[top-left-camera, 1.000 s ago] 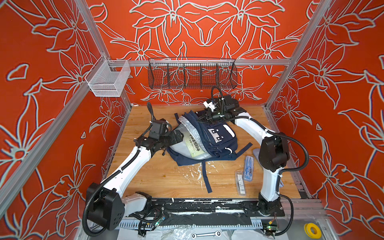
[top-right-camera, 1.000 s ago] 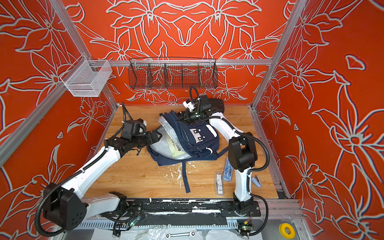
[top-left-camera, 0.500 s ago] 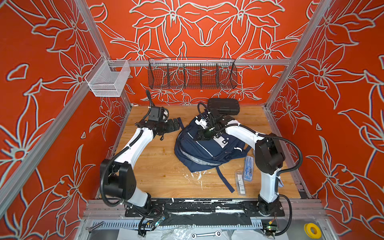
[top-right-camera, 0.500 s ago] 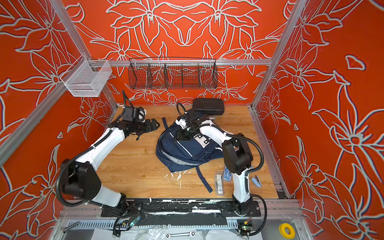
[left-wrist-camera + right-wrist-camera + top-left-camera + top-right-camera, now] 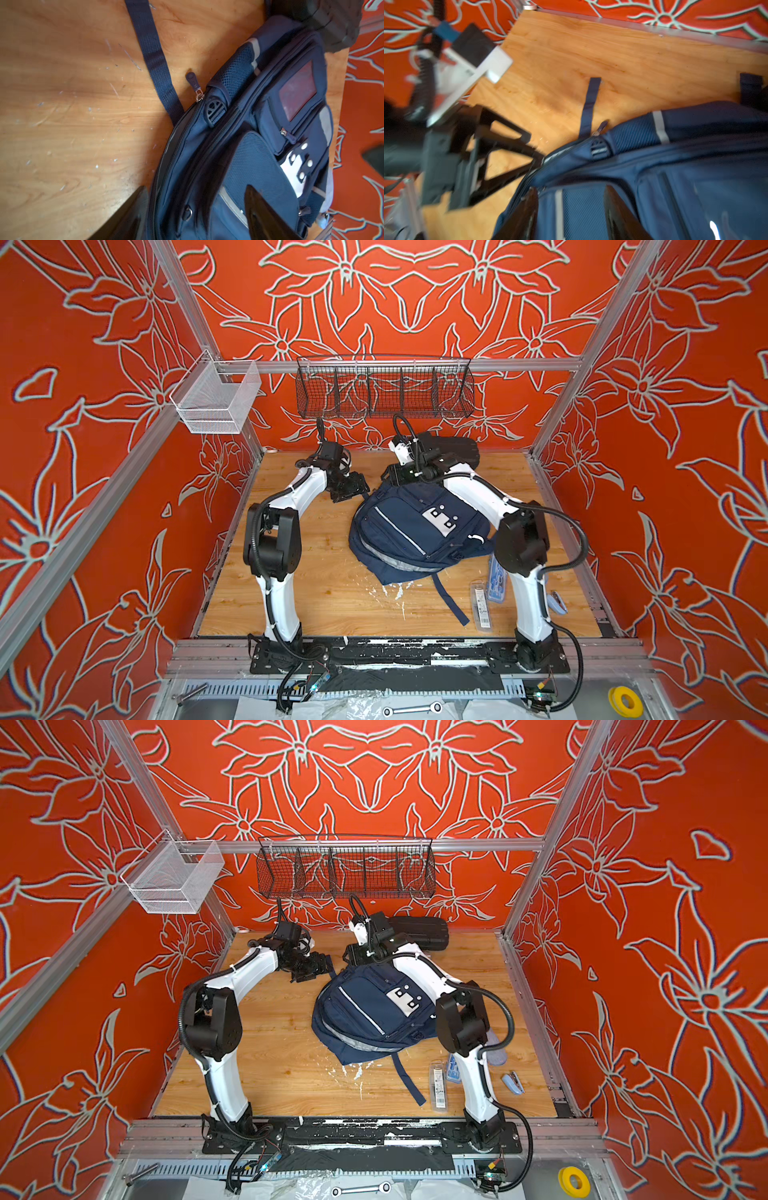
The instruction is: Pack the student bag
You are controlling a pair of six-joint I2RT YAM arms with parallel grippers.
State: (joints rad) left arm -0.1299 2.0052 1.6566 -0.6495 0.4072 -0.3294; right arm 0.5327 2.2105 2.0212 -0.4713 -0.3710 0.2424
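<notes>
The student bag (image 5: pixel 415 531) (image 5: pixel 374 1011), a navy backpack with pale stripes and a white patch, lies flat mid-table, its main flap down. My left gripper (image 5: pixel 356 489) (image 5: pixel 314 969) is at the bag's far left corner. In the left wrist view it (image 5: pixel 195 193) stands open, astride the zipped edge of the bag (image 5: pixel 259 124), near a zipper pull (image 5: pixel 192 80). My right gripper (image 5: pixel 392 477) (image 5: pixel 352 955) hovers at the bag's far edge. In the right wrist view it (image 5: pixel 571 193) is open over a mesh panel of the bag (image 5: pixel 675 166).
A black hard case (image 5: pixel 453 448) sits at the back behind the right arm. A pen pack (image 5: pixel 482 605), a blue pack (image 5: pixel 496 578) and a stapler (image 5: pixel 513 1081) lie front right. A strap (image 5: pixel 451 601) trails forward. Wire baskets (image 5: pixel 384 391) (image 5: pixel 216 402) hang on the walls.
The bag's lifted flap came down over the clear-wrapped item and the bag now lies flat. The right gripper opened and let go. The left arm swung to the bag's far left corner.
</notes>
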